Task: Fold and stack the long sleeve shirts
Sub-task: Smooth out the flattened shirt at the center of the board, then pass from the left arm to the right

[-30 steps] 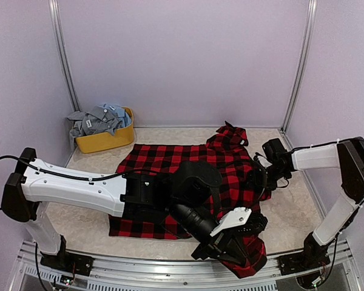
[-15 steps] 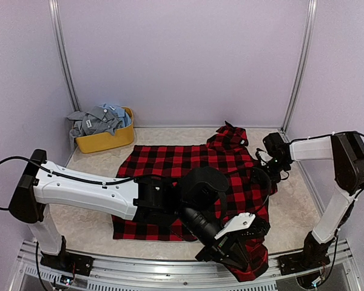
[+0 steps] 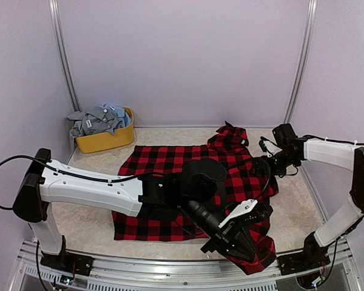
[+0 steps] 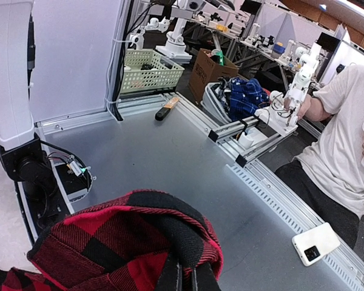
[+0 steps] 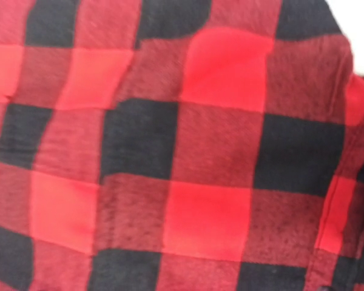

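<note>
The flannel point(image 3: 170, 163) lies spread on the table point(image 3: 85, 221), reaching from the middle to the right side, with its collar end bunched at the far right and one corner drawn to the near right edge. The left hand point(image 3: 233, 241) is at that near corner, its arm stretched across the cloth, and it is closed tight on a fold of the flannel. In the left wrist view the red-and-black cloth is pinched at the bottom edge and humps up just in front. The right hand point(image 3: 264, 165) sits low at the flannel's right edge. Its wrist view is filled with the check pattern and shows no fingers, so I cannot tell how wide it stands or whether it holds anything. Grey and blue shirts point(image 3: 98, 119) are heaped in the yellow tub point(image 3: 109, 142) at the far left, well apart from the flannel
</note>
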### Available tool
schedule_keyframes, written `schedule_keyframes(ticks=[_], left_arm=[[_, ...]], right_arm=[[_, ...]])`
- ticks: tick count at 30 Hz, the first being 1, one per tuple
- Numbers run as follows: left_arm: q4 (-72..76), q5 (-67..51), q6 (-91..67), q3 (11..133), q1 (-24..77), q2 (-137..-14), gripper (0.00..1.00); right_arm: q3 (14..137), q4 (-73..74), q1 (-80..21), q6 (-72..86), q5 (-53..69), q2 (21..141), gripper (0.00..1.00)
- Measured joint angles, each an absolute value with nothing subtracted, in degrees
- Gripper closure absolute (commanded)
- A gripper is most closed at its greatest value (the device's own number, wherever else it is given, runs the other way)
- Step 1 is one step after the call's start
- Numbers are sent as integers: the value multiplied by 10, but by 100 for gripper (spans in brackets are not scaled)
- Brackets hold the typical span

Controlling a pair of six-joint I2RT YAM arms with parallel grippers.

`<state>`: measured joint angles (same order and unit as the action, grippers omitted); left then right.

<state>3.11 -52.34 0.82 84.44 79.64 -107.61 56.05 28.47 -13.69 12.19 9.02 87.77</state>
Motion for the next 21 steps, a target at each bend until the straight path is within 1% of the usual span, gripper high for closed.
schedule_keyframes(ticks=[4, 8, 14, 21], left_arm=[[62, -536, -24, 844, 784, -1076, 100], [102, -537, -59, 823, 737, -1061, 100], [149, -536, -74, 765, 658, -1045, 100], [171, -558, -77, 750, 617, -1045, 100]], right_arm=[[552, 285, -137, 120, 114, 845, 8], [530, 276, -137, 118, 176, 770, 6], [518, 253, -137, 117, 310, 625, 4], [480, 232, -137, 117, 473, 543, 2]])
